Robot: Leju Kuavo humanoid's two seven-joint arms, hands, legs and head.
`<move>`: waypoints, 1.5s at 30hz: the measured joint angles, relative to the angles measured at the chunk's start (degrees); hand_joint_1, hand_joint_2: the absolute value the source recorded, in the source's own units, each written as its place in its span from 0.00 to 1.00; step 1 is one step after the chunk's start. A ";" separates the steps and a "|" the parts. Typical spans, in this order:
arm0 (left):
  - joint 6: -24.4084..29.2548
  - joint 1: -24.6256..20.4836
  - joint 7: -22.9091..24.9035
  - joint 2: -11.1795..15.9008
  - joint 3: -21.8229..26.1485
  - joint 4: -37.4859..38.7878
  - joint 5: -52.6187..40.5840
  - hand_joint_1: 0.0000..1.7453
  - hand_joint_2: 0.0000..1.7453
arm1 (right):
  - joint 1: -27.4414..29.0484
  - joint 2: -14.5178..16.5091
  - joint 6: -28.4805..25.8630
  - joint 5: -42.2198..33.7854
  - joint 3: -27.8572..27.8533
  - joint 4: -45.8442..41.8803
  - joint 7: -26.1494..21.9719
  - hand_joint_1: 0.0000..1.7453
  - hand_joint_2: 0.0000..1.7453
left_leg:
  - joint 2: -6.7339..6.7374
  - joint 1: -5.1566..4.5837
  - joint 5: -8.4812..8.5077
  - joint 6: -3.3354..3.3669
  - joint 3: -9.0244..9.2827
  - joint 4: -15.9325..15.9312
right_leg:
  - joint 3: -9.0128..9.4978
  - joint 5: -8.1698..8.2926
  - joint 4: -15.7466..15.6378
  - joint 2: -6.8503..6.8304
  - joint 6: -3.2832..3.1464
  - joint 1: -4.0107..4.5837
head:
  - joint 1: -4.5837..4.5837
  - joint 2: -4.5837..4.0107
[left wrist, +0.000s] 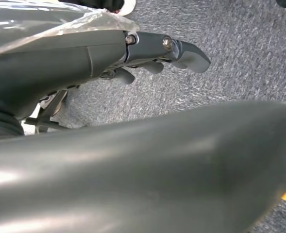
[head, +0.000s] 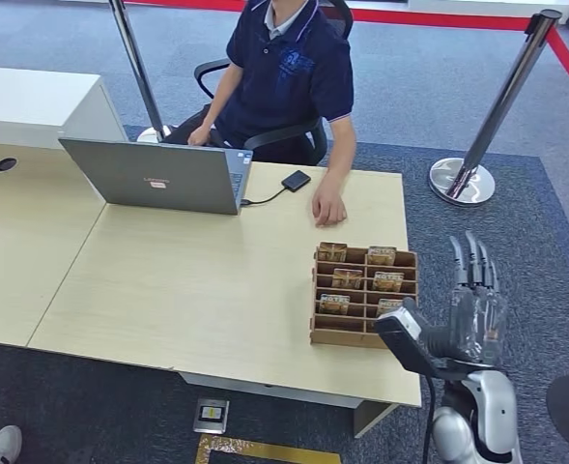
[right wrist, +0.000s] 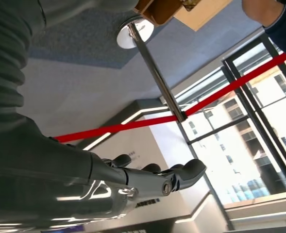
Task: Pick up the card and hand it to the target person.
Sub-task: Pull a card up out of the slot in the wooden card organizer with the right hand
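Observation:
A wooden card rack (head: 363, 335) stands near the table's right front corner, with several cards upright in its slots, such as one card (head: 333, 304) in the front row. My right hand (head: 474, 300) is raised just right of the rack, beyond the table edge, fingers straight and apart, holding nothing. The right wrist view shows the same hand (right wrist: 152, 179) empty, with a corner of the rack (right wrist: 159, 9) in the picture. My left hand (left wrist: 148, 53) hangs over grey carpet, fingers loosely extended and empty. The person (head: 288, 68) sits behind the table, one hand (head: 329, 206) resting on it just beyond the rack.
An open laptop (head: 157, 176) sits at the table's far left, cabled to a small black device (head: 296, 181). A barrier post on a round base (head: 462, 181) stands on the carpet to the right. A floor socket (head: 211, 415) lies under the front edge.

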 joint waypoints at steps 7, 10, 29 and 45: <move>0.24 0.15 0.28 -0.19 0.55 0.00 0.51 0.00 0.00 | -1.22 2.14 -0.24 -8.25 0.02 2.49 -6.79 0.00 1.00 | 0.12 0.01 0.04 0.01 -0.10 0.00 | -0.11 0.09 0.01 0.10 -0.01 0.00 | 0.00 0.00; 0.18 0.15 0.49 -0.17 0.52 -0.02 0.42 0.00 0.00 | -1.02 3.02 0.89 -11.10 0.16 2.34 -8.41 0.00 1.00 | 0.08 0.01 0.05 0.01 -0.08 -0.01 | -0.08 0.07 0.01 0.07 -0.02 0.00 | 0.00 0.00; 0.41 0.37 -0.14 -0.38 0.96 0.05 0.67 0.00 0.00 | -6.24 6.03 -3.76 -10.55 -1.93 14.47 -6.56 0.28 1.00 | 0.13 0.01 0.10 0.03 -0.06 -0.01 | -0.05 0.14 -0.01 0.14 0.03 0.01 | 0.00 0.00; 0.58 0.35 -0.10 -0.08 0.88 0.13 0.43 0.00 0.00 | -7.39 7.58 -6.28 -12.39 -3.57 20.61 -8.76 0.47 1.00 | 0.07 0.00 0.18 0.03 -0.12 0.00 | -0.10 0.19 0.01 0.08 0.02 0.00 | 0.00 0.00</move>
